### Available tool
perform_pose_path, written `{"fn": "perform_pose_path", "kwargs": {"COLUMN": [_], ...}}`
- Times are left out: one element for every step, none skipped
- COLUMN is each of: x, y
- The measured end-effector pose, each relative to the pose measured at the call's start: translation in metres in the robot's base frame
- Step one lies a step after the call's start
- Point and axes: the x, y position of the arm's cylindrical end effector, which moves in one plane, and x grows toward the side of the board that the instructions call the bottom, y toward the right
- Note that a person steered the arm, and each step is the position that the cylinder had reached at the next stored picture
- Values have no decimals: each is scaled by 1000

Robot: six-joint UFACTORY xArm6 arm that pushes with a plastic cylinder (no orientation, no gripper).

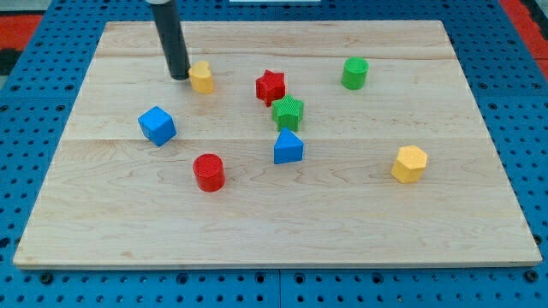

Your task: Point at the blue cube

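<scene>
The blue cube (157, 125) sits on the wooden board (128, 214) at the view's left, about mid-height. My tip (179, 77) rests on the board above and slightly right of the cube, apart from it. The tip is right beside a small yellow block (201, 77), at its left side. The dark rod rises from the tip to the view's top edge.
A red star block (271, 85) and a green star block (288, 112) sit near the centre. A blue triangular block (288, 148) lies below them. A red cylinder (208, 172), a green cylinder (354, 73) and a yellow hexagonal block (409, 163) are also there.
</scene>
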Motion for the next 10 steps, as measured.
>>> {"fn": "perform_pose_path", "kwargs": {"x": [0,1,2,7,34,66,92,107,110,110], "y": [26,38,10,-41,-89,-129,-129,-101,-69,-37]}}
